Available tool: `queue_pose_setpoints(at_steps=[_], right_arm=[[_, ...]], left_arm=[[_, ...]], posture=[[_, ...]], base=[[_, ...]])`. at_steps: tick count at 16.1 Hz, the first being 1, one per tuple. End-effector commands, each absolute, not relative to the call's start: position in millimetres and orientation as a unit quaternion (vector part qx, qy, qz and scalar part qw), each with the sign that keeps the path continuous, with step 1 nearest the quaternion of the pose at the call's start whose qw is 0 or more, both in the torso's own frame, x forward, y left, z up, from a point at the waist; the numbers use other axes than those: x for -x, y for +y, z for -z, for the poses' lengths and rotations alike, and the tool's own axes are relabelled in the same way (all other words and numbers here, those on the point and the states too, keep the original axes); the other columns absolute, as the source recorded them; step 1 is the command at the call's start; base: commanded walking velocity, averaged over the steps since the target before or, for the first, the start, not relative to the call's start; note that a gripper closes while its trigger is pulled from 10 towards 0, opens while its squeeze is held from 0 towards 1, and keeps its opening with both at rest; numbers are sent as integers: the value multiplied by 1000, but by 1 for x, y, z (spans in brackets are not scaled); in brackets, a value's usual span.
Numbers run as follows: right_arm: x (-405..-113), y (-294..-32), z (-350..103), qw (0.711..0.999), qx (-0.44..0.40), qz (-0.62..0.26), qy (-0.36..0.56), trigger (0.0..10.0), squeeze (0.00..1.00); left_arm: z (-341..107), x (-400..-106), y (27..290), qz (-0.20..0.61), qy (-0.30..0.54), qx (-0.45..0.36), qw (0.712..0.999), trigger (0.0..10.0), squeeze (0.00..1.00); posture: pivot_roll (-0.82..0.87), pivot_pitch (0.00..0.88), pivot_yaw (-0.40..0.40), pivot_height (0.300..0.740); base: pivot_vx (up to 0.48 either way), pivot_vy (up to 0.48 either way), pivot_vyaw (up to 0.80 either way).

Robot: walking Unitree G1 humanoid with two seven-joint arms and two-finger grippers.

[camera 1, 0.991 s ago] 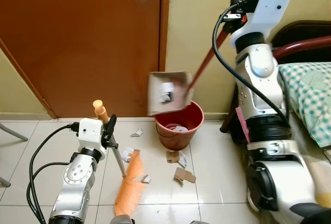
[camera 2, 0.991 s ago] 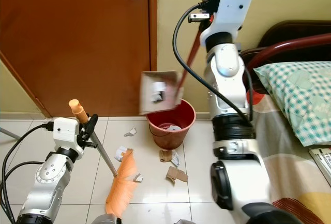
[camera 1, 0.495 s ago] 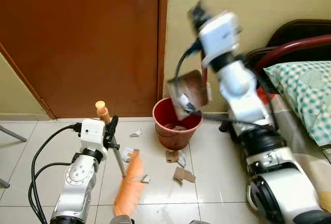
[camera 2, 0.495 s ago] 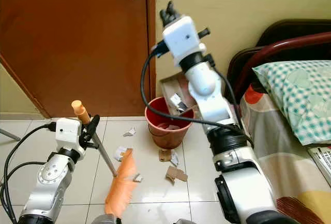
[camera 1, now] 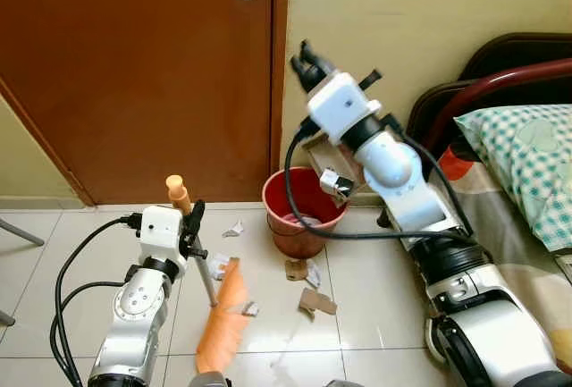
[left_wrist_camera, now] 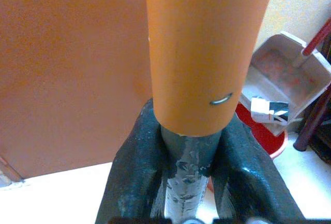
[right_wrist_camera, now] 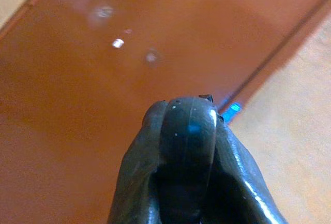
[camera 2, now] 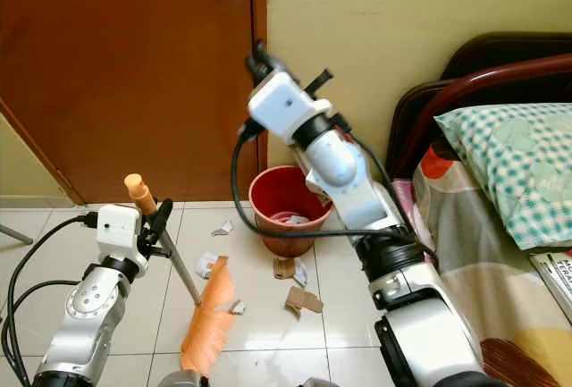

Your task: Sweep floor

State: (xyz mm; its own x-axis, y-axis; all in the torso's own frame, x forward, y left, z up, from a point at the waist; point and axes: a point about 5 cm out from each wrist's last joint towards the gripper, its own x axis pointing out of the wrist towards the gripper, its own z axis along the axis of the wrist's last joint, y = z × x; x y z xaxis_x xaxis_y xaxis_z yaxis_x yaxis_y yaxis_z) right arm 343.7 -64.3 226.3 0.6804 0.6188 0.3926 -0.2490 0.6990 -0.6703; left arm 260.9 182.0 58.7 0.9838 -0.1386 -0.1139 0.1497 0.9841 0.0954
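Left eye view has the right gripper (camera 1: 308,54) clamped on the dustpan (left_wrist_camera: 282,81) handle, pan now tipped low over the red bucket (camera 1: 304,209), down from its raised tilt a second ago, while the left gripper (camera 1: 190,222) grips the broom (camera 1: 223,314) shaft, slanting to floor scraps (camera 1: 317,300) nearer it

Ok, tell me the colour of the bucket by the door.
The bucket is red, clearest in the right eye view.

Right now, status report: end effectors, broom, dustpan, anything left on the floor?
Left end effector shut on broom handle, bristles on tiles. Right end effector raised near door, dustpan tipped over red bucket. Paper and cardboard scraps beside bucket.
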Motion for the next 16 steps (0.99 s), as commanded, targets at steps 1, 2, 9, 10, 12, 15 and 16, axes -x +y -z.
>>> queue_pose_setpoints(at_steps=[1, 2, 9, 10, 12, 15, 16], right_arm=[[-338, -58, -235, 844, 309, -264, -349, 10000, 0], [-338, -58, -235, 844, 309, -264, -349, 10000, 0], [-335, -54, -239, 843, 294, -266, -364, 10000, 0], [-336, -54, -243, 852, 272, -262, -363, 10000, 0], [-337, -54, -247, 860, 250, -259, -361, 10000, 0], [-336, -51, -263, 867, 214, -250, -375, 10000, 0], [-335, -50, -270, 868, 200, -245, -382, 10000, 0]], left_arm=[[-52, -257, 182, 72, 73, -61, 993, 10000, 0], [-52, -257, 182, 72, 73, -61, 993, 10000, 0], [-52, -259, 182, 72, 72, -61, 993, 10000, 0], [-52, -259, 182, 72, 71, -61, 993, 10000, 0], [-52, -260, 181, 72, 71, -61, 993, 10000, 0], [-52, -260, 181, 72, 71, -61, 993, 10000, 0], [-52, -260, 182, 72, 71, -61, 993, 10000, 0]], posture=[[-11, 35, -29, 740], [-11, 35, -29, 740], [-11, 31, -33, 740], [-11, 31, -33, 740], [-10, 29, -35, 740], [-10, 28, -35, 740], [-10, 28, -35, 740]], base=[[0, 0, 0], [0, 0, 0], [0, 0, 0], [0, 0, 0], [0, 0, 0], [0, 0, 0], [0, 0, 0]])
